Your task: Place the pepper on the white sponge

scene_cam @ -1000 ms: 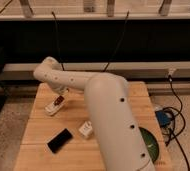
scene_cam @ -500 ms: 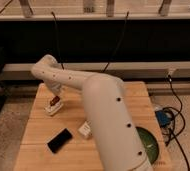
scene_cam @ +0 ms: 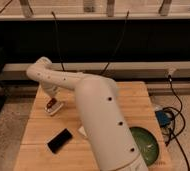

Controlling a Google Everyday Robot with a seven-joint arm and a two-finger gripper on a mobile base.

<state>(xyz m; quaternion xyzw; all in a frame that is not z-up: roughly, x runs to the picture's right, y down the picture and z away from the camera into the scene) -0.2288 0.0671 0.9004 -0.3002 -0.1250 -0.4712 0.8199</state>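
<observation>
The white sponge (scene_cam: 55,108) is a flat pale pad at the left of the wooden table (scene_cam: 133,100). The small dark red pepper (scene_cam: 51,103) is held over the sponge's left end. My gripper (scene_cam: 52,97) comes down from the bent white arm (scene_cam: 63,80) and is closed on the pepper. The arm hides most of it, and the gripper still holds the pepper.
A flat black rectangular block (scene_cam: 59,140) lies at the front left of the table. A small whitish block (scene_cam: 81,131) peeks out beside my arm. A green dish (scene_cam: 147,146) is at the front right. Cables and a blue item (scene_cam: 163,118) hang off the right edge.
My arm's elbow and the gripper have shifted a little to the left, and the gripper stays low over the sponge with the pepper in it.
</observation>
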